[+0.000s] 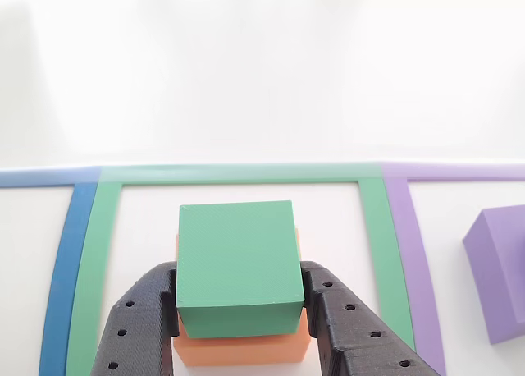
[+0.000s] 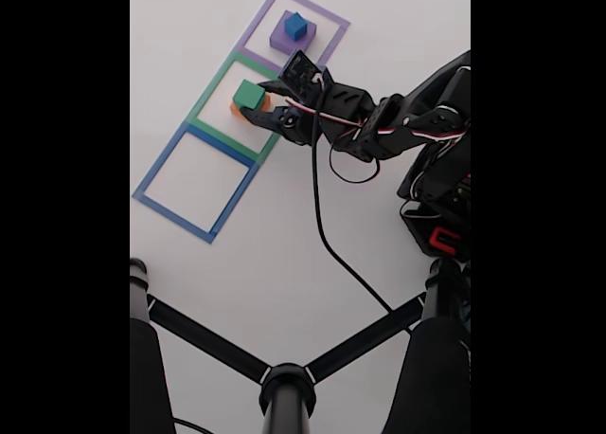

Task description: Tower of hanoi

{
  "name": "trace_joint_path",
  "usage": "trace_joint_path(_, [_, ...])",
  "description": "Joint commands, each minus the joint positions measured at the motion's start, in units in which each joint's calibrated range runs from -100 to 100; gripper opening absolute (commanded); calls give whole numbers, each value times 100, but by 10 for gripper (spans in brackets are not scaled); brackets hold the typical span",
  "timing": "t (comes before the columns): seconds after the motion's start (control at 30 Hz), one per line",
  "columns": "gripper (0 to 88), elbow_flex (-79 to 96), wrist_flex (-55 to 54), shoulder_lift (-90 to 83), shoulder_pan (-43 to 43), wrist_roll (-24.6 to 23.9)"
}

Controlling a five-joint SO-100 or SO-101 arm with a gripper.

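In the other view, the gripper (image 1: pixel 239 306) clasps the green block (image 1: pixel 238 265) atop the mostly hidden orange block (image 1: pixel 246 347); the purple block (image 1: pixel 500 269) is cut off at the right. In the fixed view, both sit inside the green outline (image 2: pixel 210 131), with the blue cube (image 2: pixel 295 24) topping purple.

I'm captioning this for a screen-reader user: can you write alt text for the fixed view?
Seen from above, a black robot arm's gripper closes around a green block sitting on an orange block inside the green taped square. A blue cube rests on a purple block in the purple taped square; the blue taped square holds nothing.
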Motion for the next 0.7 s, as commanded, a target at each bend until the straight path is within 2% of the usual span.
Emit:
trace_joint_path(0.0, [140, -8, -159, -35, 63, 0])
trace_joint_path(0.2, [214, -8, -289, 21, 40, 0])
trace_joint_path(0.53, [245, -99, -354, -355, -44, 0])
trace_joint_path(0.67, [234, -435, 229, -932, -82, 0])
